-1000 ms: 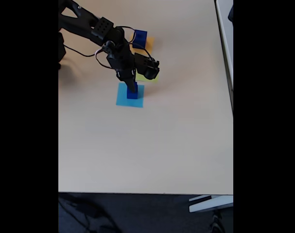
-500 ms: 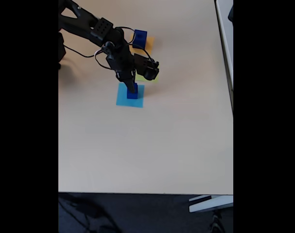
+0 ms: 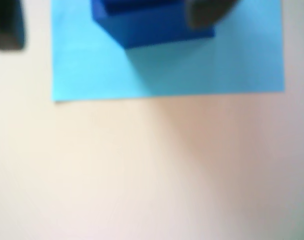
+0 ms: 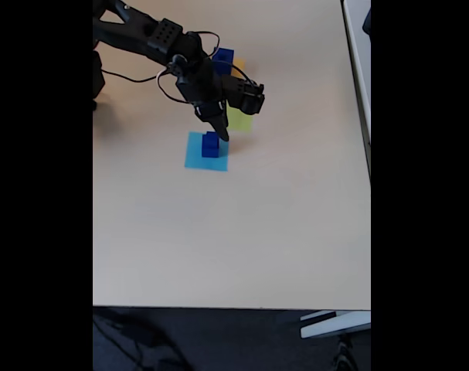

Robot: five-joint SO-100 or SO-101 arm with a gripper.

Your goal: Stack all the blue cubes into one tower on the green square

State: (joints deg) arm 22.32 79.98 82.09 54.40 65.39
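On the light-blue square [image 4: 206, 151] sits a blue cube [image 4: 211, 144] just below my hand [image 4: 219, 127], which I see open and empty, with the green square [image 4: 240, 119] just above and right of it in the fixed view.

The fixed view looks down on my desk [image 4: 234, 232] from high and far, and my arm comes in from its upper left. My wrist view looks close down. Both share the light-blue square [image 4: 195, 159] [image 3: 91, 70].
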